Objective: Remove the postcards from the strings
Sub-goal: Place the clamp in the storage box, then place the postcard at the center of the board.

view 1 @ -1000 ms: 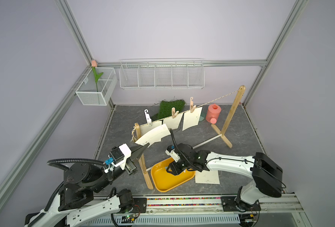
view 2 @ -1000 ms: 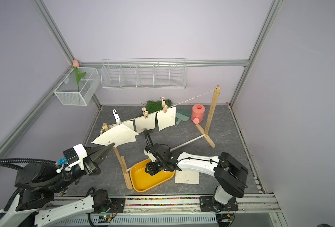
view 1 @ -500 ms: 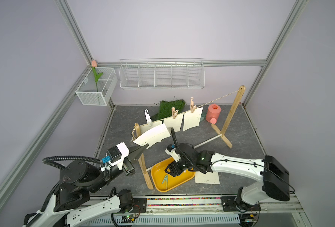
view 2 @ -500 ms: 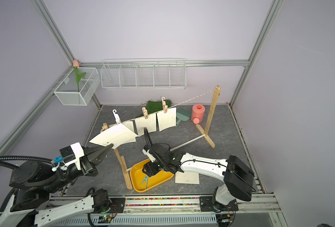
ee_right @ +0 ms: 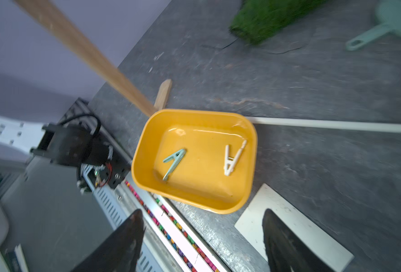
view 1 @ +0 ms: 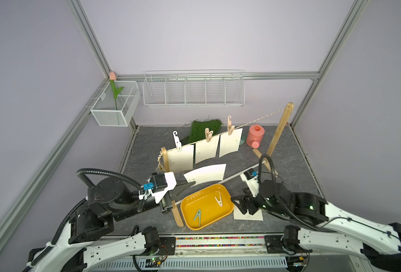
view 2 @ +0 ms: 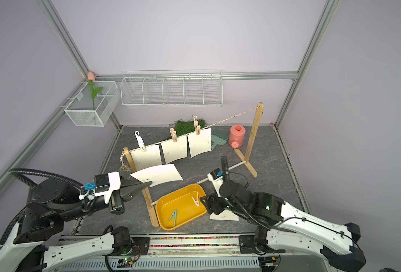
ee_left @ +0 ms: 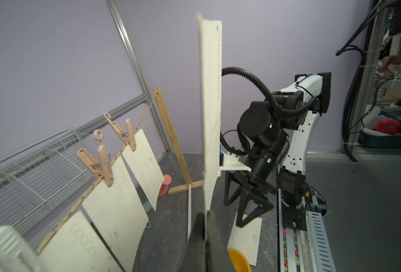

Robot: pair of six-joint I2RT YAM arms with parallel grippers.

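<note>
Since a second ago the right gripper [view 1: 238, 207] has drawn back from over the yellow tray [view 1: 210, 212] upward and to the right. A teal clothespin [view 1: 197, 216] has appeared in the tray, and the left gripper [view 1: 190, 183] has carried its loose postcard [view 1: 206, 175] rightward past the near post [view 1: 164, 157].

Nearest, the right gripper's jaws stand wide apart and empty above a flat postcard [ee_right: 322, 245] lying just right of the tray. The right wrist view is slightly blurred, but the jaws are clear of the postcard. The tray also holds a white clothespin [view 1: 219, 201], apart from the teal one.

At frame centre the left gripper is clamped on one short end of the loose postcard, which is cream and curled, with a dotted line and a row of small circles. Its long axis runs left to right, free end pointing right and slightly up.

Beyond, three hanging postcards [view 1: 206, 152] — long axes downward — are pinned to the string [view 1: 260, 117], which climbs to the far post [view 1: 279, 131] at upper right.
</note>
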